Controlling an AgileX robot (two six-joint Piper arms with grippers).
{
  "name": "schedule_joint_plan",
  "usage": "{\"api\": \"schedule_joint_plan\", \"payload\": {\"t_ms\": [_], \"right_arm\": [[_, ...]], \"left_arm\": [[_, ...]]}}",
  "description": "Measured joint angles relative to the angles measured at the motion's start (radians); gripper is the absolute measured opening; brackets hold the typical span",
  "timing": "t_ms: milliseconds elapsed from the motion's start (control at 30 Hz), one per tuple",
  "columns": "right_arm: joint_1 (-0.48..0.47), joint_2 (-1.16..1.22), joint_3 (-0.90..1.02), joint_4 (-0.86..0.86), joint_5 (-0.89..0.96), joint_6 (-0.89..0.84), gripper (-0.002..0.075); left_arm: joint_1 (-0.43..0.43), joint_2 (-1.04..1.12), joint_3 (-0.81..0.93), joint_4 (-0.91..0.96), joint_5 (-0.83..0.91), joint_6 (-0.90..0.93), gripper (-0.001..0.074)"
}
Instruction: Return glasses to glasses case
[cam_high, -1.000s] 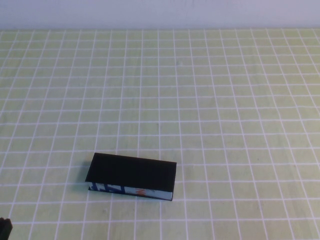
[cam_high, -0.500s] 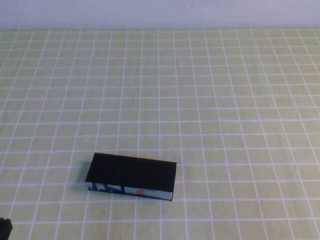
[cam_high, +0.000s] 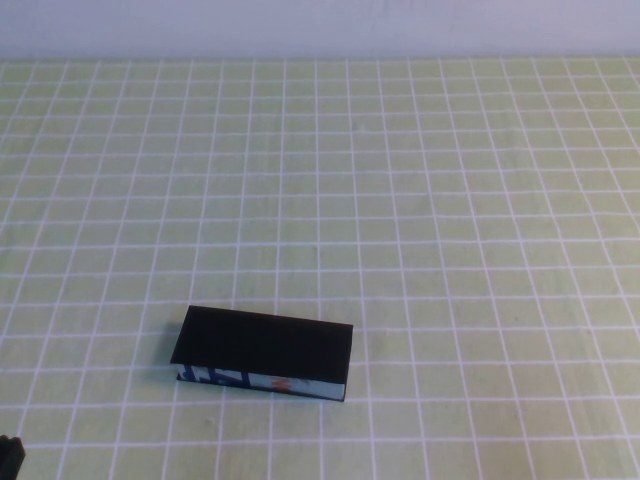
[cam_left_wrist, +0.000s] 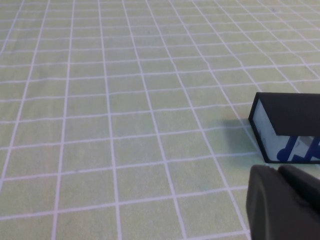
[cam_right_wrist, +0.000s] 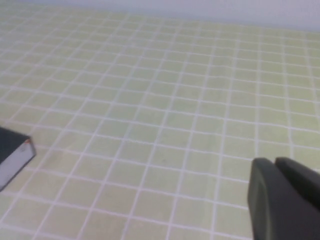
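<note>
The left gripper (cam_left_wrist: 285, 200) is parked at the table's near left corner; its fingers appear pressed together. The right gripper (cam_right_wrist: 285, 197) is moving high on the right, fingers pressed together. The glasses case (cam_high: 265, 352) lies shut on the checked cloth (cam_high: 450, 200). No glasses are seen; a case wrongly presumed filled is the risk.

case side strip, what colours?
Glasses case strip: white with blue print and an orange mark; clearest in the high view.

The glasses case (cam_high: 265, 347), a flat black box with lid shut, lies on the near-left table.
</note>
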Motion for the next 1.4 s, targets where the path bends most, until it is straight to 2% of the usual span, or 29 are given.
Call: {"api": "schedule_joint_plan", "payload": {"t_ms": [200,333,600,1400], "right_arm": [[-0.238,-0.04,0.061,0.101,-0.073,0.0,-0.0018],[-0.296,-0.082,0.166,0.174,-0.159,0.0,-0.0018],[-0.298,-0.09,0.368,0.222,-0.209,0.0,-0.0018],[-0.3,-0.092,0.377,0.225,-0.26,-0.065,-0.0018]], "left_arm": [[0.0,0.0,0.0,0.0,0.0,0.0,-0.0003],[0.0,0.0,0.0,0.0,0.0,0.0,-0.0003],[0.0,0.0,0.0,0.0,0.0,0.0,-0.0003],[0.0,0.0,0.0,0.0,0.0,0.0,-0.0003]]}}
